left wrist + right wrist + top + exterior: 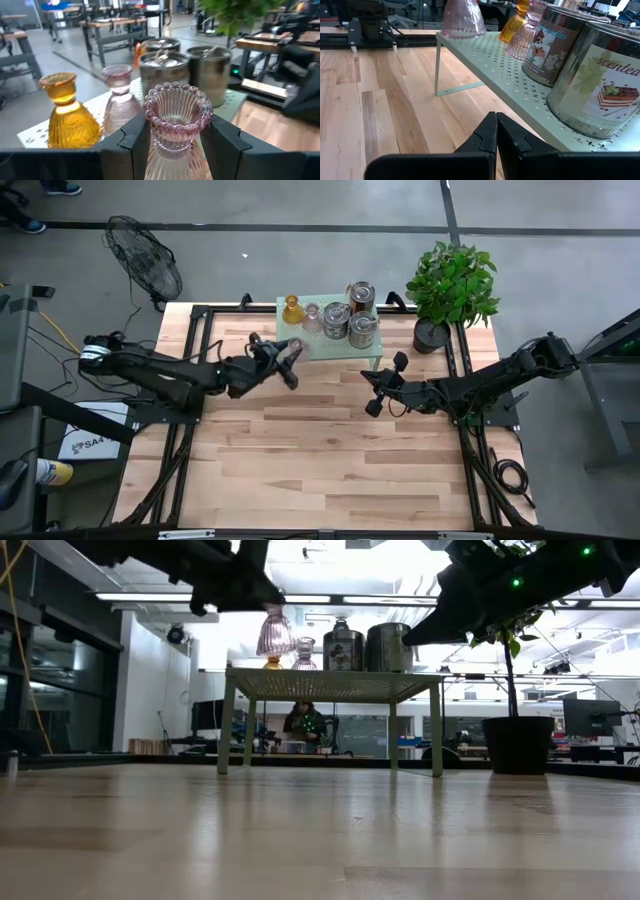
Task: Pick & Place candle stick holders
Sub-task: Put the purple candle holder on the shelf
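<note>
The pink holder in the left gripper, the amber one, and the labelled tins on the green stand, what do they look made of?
Pink holder, between the left gripper fingers: likely glass, translucent, ribbed, beaded rim. Amber holder: probably tinted glass, see-through and glossy, ribbed. Tins: apparently metal, silvery reflective walls with printed paper-like labels. Stand: pale green perforated sheet, possibly painted metal.

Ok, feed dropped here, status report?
Left gripper shut on pink holder, beside green stand. Right gripper shut, empty, low by stand. Nothing in the way.
</note>
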### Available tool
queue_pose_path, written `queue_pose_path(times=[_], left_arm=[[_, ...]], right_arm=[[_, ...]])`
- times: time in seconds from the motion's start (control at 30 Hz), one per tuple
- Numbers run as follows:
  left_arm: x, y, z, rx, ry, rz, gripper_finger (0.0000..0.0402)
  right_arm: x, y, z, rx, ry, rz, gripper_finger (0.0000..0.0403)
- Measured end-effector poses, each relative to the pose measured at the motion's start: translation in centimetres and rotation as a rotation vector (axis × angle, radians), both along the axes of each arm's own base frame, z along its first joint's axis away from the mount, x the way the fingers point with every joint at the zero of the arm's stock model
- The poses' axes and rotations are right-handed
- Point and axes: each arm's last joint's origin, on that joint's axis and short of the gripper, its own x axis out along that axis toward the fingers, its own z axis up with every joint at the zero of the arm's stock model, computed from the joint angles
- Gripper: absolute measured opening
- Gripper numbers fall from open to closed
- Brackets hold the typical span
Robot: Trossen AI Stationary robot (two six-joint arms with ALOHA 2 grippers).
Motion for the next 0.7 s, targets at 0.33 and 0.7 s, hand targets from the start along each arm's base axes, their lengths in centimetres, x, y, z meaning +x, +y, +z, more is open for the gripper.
queue_pose_path(times=[0.33,0.7], left_arm=[[0.0,3.1,-0.4,-0.060,-0.005,0.029,0.0148],[-0.2,3.7,-0.6,-0.066,0.015,0.053,0.0148]], right_arm=[[0.0,0.0,0.0,-0.006,0.004,0.001,0.0000],[0.0,0.0,0.0,-0.007,0.007,0.000,0.0000]])
